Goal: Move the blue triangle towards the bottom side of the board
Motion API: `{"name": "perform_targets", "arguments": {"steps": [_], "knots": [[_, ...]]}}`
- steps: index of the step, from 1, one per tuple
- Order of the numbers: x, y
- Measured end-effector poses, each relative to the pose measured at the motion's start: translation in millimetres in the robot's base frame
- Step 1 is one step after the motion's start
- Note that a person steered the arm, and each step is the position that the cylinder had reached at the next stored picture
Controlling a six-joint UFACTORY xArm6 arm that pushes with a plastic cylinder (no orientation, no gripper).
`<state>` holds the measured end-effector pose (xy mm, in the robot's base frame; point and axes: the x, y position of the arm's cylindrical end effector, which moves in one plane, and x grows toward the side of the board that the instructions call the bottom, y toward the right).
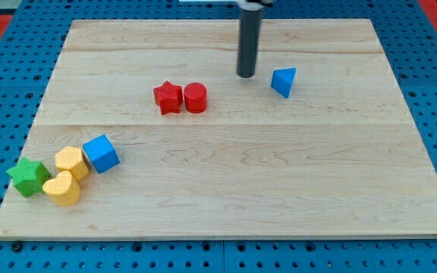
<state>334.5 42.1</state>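
The blue triangle (284, 81) lies on the wooden board (226, 174) in the upper right of the middle. My tip (246, 75) is the lower end of the dark rod that comes down from the view's top. It is moving over the board just left of the blue triangle, with a small gap between them.
A red star (168, 98) and a red cylinder (195, 98) sit side by side left of my tip. At the lower left are a blue cube (101, 153), a yellow hexagon (72, 162), a yellow heart (62, 189) and a green star (27, 177).
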Motion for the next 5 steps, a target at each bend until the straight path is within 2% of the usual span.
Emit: {"name": "perform_targets", "arguments": {"steps": [1,2,3,4,5], "knots": [[-14,27],[-5,65],[67,70],[93,97],[96,137]]}}
